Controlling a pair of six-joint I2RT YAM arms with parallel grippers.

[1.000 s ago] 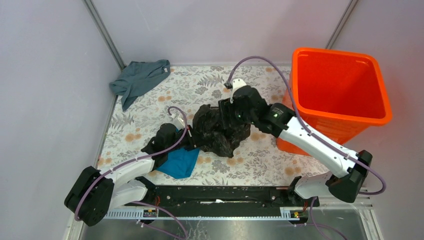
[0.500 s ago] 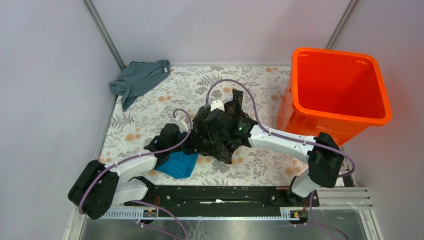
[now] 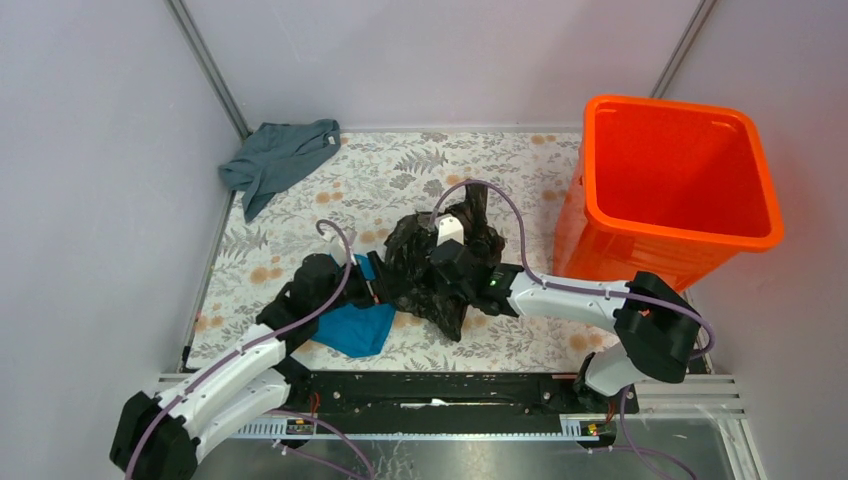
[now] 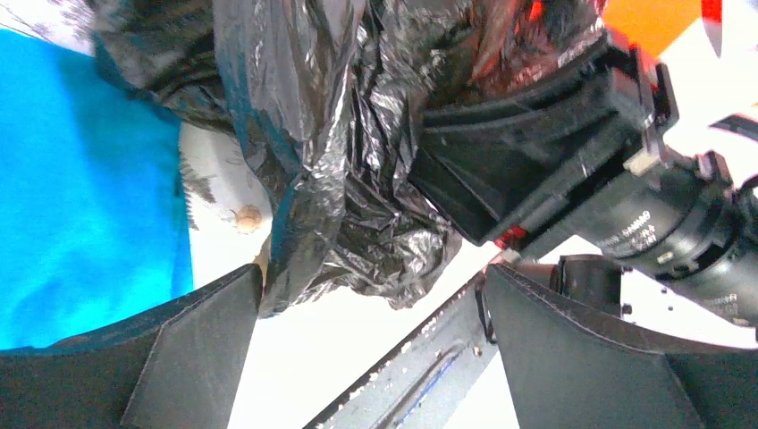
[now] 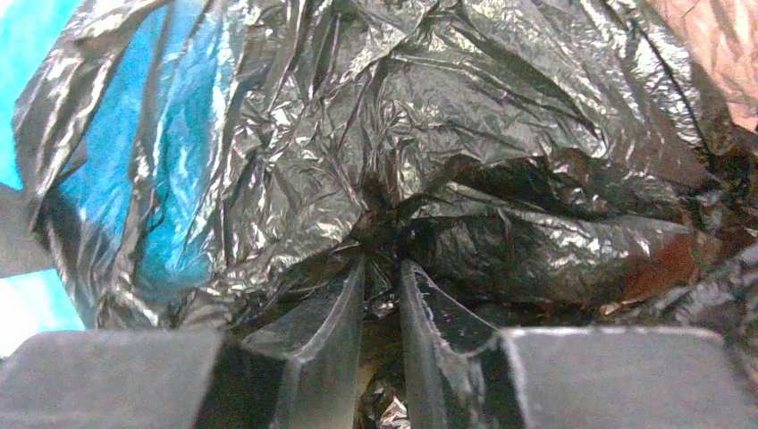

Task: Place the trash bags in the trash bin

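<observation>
A crumpled black trash bag point(image 3: 412, 248) lies mid-table on the floral cloth. My right gripper point(image 3: 447, 272) is pressed into its top. In the right wrist view its fingers point(image 5: 340, 313) stand nearly together, with folds of the trash bag point(image 5: 465, 125) pinched between them, so the right gripper point(image 5: 382, 265) is shut on it. My left gripper point(image 3: 366, 284) sits at the bag's left edge. Its jaws are wide open in the left wrist view, with the left gripper point(image 4: 371, 279) holding nothing and the trash bag point(image 4: 331, 152) just ahead of it. The orange trash bin point(image 3: 590, 165) stands at the right.
A bright blue cloth point(image 3: 355, 328) lies under the bag's near left side, and shows as blue cloth point(image 4: 80, 197) in the left wrist view. A grey cloth point(image 3: 280, 155) is bunched at the far left corner. Grey walls close in the table.
The left gripper opened, let go of the bag and drew back a little. The right arm came down onto the bag, and its jaws closed on the plastic.
</observation>
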